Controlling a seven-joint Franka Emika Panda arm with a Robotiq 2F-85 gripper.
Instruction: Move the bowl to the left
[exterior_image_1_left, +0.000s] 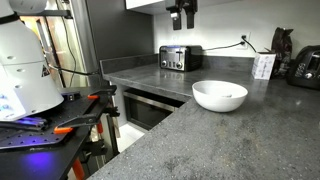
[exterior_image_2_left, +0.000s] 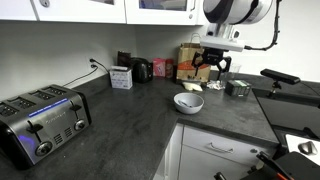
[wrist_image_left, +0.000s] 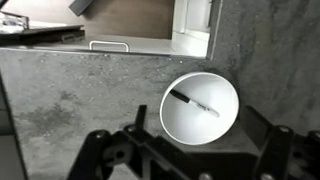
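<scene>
We record a dark grey speckled surface (exterior_image_1_left: 205, 135), L-shaped, running along the wall. The Panda arm (exterior_image_2_left: 236, 10) hangs over it from above. A chrome toaster (exterior_image_1_left: 180, 57) stands against the wall, well apart from the bowl.

The white bowl (exterior_image_1_left: 219, 95) sits upright on the surface near the inner corner of the L, close to the front edge (in the wrist view it lies just right of centre). The tool (exterior_image_2_left: 214, 68) hovers high above the bowl, touching nothing, its fingers spread and empty.

A slim utensil (wrist_image_left: 195, 102), dark at one end, lies inside the bowl. A small white box (exterior_image_1_left: 263, 66) stands by the wall.
</scene>
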